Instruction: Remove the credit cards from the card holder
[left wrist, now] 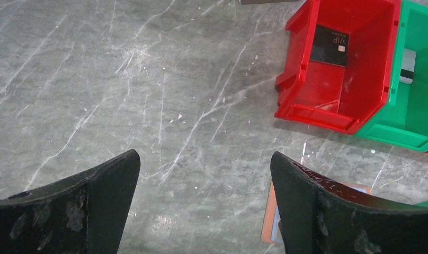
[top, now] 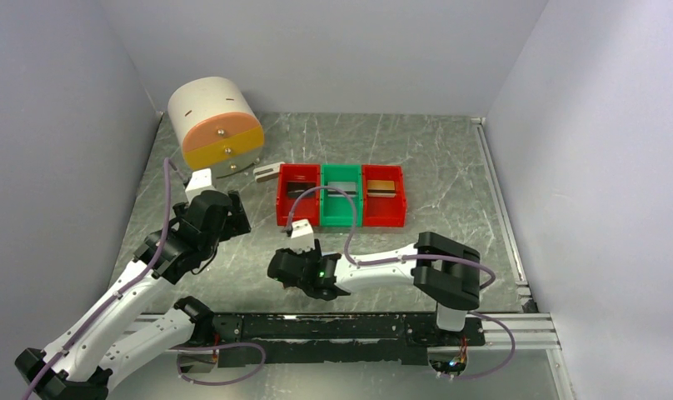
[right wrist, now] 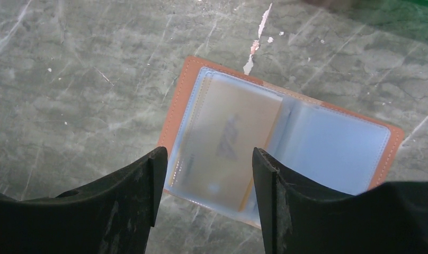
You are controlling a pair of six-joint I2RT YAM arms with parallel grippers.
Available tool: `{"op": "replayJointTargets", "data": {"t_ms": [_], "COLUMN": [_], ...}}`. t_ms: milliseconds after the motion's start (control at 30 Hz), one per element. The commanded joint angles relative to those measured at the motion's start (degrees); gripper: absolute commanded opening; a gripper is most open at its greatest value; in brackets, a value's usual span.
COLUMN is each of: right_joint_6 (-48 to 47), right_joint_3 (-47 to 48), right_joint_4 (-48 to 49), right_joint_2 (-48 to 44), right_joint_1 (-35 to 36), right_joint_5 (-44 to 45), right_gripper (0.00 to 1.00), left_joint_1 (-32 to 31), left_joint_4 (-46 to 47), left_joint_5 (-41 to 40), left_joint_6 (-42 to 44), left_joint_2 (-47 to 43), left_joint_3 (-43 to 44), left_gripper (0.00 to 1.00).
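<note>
Open card holder (right wrist: 328,145) lies flat, long axis upper-left to lower-right.

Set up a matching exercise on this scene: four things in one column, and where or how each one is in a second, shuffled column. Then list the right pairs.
Things
1. black card
2. grey-white card
3. card holder
4. left gripper

Places or states
A. lying open on the table, below the right gripper
B. in the green bin
C. fingers wide apart, holding nothing
D. in the red bin left of the green one

Pairs: 1-D, 2-B, 3-A, 4-C
</note>
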Motion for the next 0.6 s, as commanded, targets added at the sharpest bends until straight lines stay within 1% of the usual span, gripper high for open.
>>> {"op": "replayJointTargets", "data": {"t_ms": [0,167,300,500,567], "right_joint_6": [1.8,2.7,2.1,3.8,4.3], "right_joint_3": [2.2,1.8,1.4,2.7,2.6], "right_joint_4": [-3.4,-4.0,-2.9,-5.7,-5.7], "right_joint_2": [2.6,2.7,3.0,5.5,5.7], "right_joint_1": [0.1,0.2,0.2,0.1,0.2], "right_joint_5": [2.2,3.3,2.5,3.6,3.4], "right_gripper": [0.62,0.59,0.59,0.57,0.59], "left_joint_1": [0.4,0.5,0.5,0.5,0.5], "left_joint_4": [-0.1,-0.1,-0.1,-0.1,0.1], "left_joint_5": [-1.2,-1.1,-0.8,-0.7,-0.6], "left_joint_6": [-0.3,-0.2,-0.1,-0.1,0.0], "left_joint_2": [-0.4,0.0,0.4,0.5,0.4], "left_joint_3": [1.4,1.6,1.6,1.6,1.5], "left_gripper": [0.98,0.98,0.98,0.98,0.98]}}
